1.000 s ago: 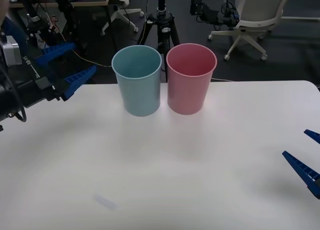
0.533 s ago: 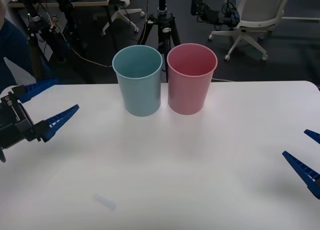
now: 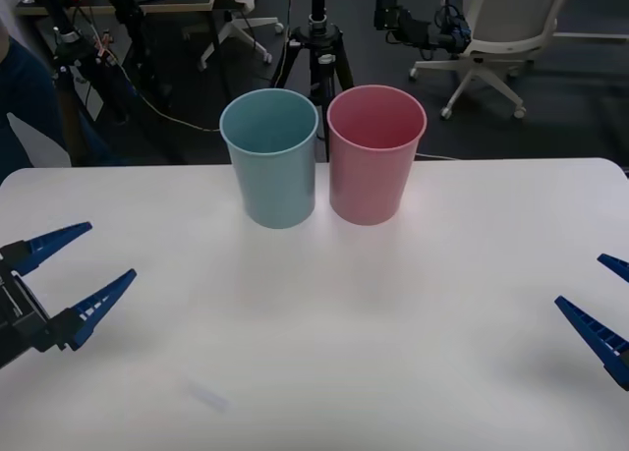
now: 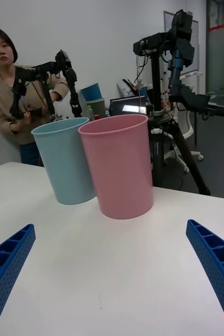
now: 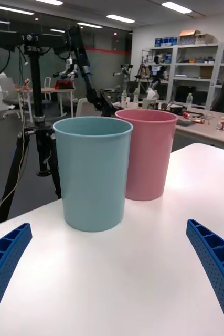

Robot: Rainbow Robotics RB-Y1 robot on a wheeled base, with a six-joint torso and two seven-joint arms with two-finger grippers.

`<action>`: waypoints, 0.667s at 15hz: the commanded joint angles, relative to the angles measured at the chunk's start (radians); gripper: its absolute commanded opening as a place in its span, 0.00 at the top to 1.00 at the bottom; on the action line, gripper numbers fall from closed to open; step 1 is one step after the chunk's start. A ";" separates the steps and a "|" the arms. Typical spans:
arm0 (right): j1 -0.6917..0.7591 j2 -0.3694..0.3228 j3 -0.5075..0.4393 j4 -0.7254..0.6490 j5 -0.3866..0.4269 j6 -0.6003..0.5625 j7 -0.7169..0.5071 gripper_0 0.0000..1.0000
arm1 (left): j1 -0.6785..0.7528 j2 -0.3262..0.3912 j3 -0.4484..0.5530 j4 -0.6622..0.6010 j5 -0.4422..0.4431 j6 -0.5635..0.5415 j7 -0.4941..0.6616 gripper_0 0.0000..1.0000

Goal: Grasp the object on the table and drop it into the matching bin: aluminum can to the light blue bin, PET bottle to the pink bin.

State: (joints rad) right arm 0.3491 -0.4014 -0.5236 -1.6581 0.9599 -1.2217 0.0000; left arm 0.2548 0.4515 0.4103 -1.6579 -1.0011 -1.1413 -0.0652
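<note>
The light blue bin (image 3: 270, 166) and the pink bin (image 3: 373, 166) stand upright, touching side by side, at the far middle of the white table (image 3: 324, 323). The aluminum can is out of view, and so is the PET bottle. My left gripper (image 3: 110, 251) hovers low over the table's near left, open and holding nothing. My right gripper (image 3: 578, 280) waits at the near right edge, open as well. The left wrist view has the light blue bin (image 5: 93, 173) nearer than the pink bin (image 5: 148, 152). From the right wrist, the pink bin (image 4: 122, 168) stands in front of the light blue bin (image 4: 64, 163).
A black tripod (image 3: 316, 48) stands on the floor just behind the bins, past the table's far edge. An office chair (image 3: 501, 28) sits farther back on the right. Bare white tabletop stretches between the two grippers.
My left arm has come down from beside the light blue bin and drawn back toward the table's near left, fingers open throughout. The right arm has not moved.
</note>
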 commanded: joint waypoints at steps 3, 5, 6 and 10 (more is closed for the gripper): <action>0.000 0.000 0.000 0.000 0.000 0.000 0.000 0.00 | 0.115 -0.010 0.019 -0.002 0.059 -0.031 -0.027 0.00; 0.000 0.000 0.000 0.000 0.000 0.000 0.000 0.00 | 0.147 -0.013 0.044 -0.002 0.067 -0.052 -0.035 0.00; 0.000 0.000 0.000 0.000 0.000 0.000 0.000 0.00 | 0.161 -0.013 0.055 0.000 0.068 -0.061 -0.035 0.00; 0.000 0.000 0.000 0.000 0.000 0.000 0.000 0.00 | 0.181 -0.013 0.061 -0.002 0.079 -0.071 -0.039 0.00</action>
State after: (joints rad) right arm 0.3490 -0.4014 -0.5236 -1.6581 0.9599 -1.2217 0.0000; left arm 0.4341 0.4389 0.4702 -1.6598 -0.9255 -1.2126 -0.1040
